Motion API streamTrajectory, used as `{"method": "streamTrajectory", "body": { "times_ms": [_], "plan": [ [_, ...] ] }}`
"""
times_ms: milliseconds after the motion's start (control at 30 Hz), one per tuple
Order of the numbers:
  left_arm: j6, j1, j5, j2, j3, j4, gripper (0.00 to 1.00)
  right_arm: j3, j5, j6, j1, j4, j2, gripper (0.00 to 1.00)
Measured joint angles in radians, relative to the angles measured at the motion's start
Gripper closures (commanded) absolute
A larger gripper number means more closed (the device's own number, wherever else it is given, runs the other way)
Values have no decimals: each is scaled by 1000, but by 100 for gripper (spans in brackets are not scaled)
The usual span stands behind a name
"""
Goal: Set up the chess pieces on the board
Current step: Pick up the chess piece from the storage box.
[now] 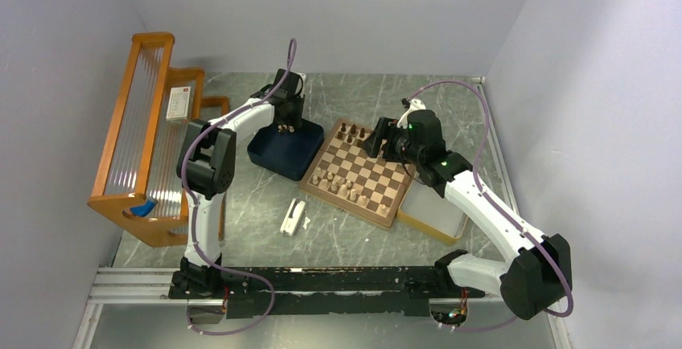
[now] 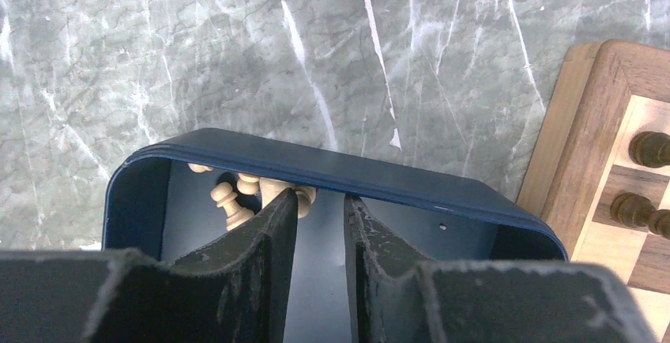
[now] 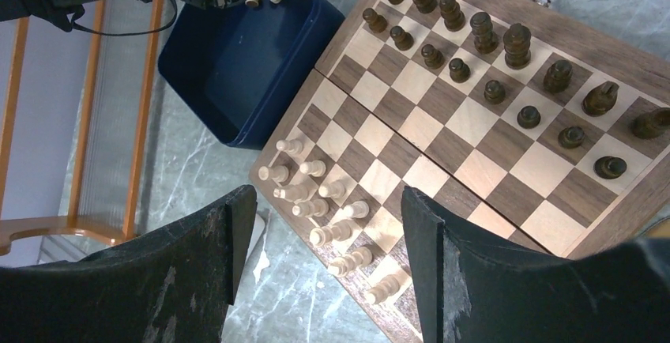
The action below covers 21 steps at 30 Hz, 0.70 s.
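Note:
The board (image 1: 378,174) lies at the table's middle, with dark chess pieces (image 3: 482,31) in two rows at its far side and pale chess pieces (image 3: 336,232) along its near side. My right gripper (image 3: 328,201) hovers open above the board's far side, nothing between its fingers. My left gripper (image 2: 320,199) reaches down into the dark blue tray (image 2: 379,177), its jaws a narrow gap apart with only the tray floor showing between them. A few pale pieces (image 2: 229,201) lie in the tray's far corner, just beside the left fingertip.
An orange wooden rack (image 1: 137,124) stands along the left wall. A pale yellow-rimmed tray (image 1: 434,212) sits under my right arm, beside the board. A small white object (image 1: 293,217) lies on the marble in front of the blue tray (image 1: 283,153).

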Motion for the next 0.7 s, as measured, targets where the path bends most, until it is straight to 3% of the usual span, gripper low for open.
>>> {"method": "streamTrajectory", "body": {
  "times_ms": [700],
  "plan": [
    [6,2,-29,20,-5,3,69,0,3,-5,0,0,0,28]
  ]
}}
